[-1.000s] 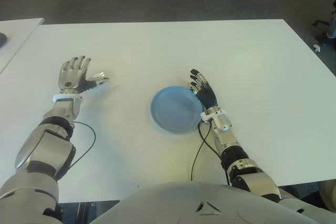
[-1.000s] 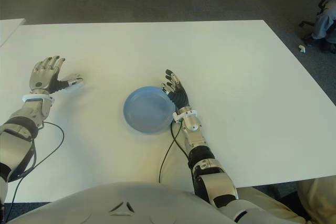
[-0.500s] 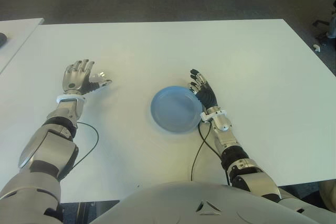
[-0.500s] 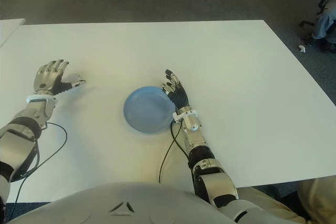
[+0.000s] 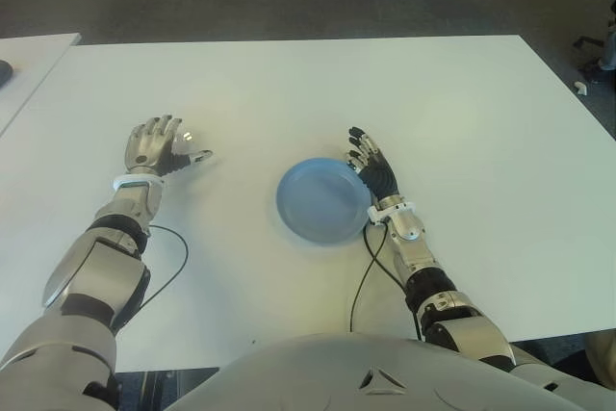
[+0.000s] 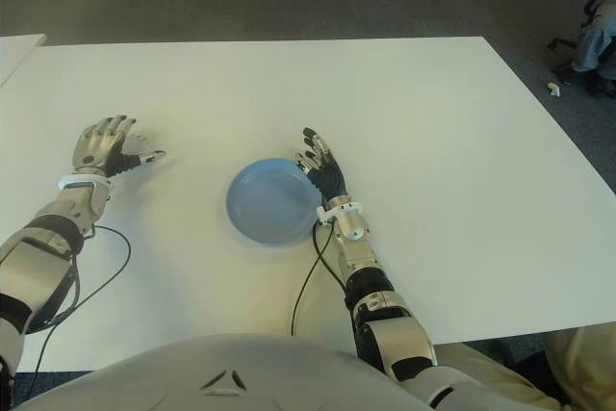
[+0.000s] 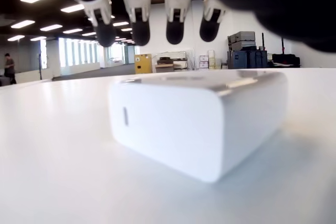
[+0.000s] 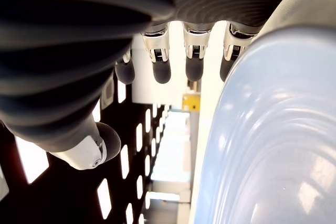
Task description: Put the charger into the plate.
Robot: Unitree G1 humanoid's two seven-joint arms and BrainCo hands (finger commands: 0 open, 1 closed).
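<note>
A white block charger [image 7: 199,124] lies flat on the white table [image 5: 385,93], left of centre. My left hand [image 5: 159,146] hovers over it and hides most of it in the eye views, where only a pale corner of the charger [image 5: 188,134] shows. In the left wrist view its fingers [image 7: 140,24] hang spread above the charger and do not touch it. The round blue plate [image 5: 322,201] sits in the middle of the table with nothing in it. My right hand [image 5: 373,166] shows at the plate's right rim [image 8: 273,145], open, fingers straight.
Thin black cables trail from both wrists, one by the right forearm [image 5: 361,281] and one by the left forearm [image 5: 168,257]. A second white table's corner [image 5: 29,55] shows at the far left. Dark carpet lies beyond the table's far edge.
My left hand has moved right and a little nearer, coming over the charger, and it has come down slightly. The right hand and the plate have not moved.
</note>
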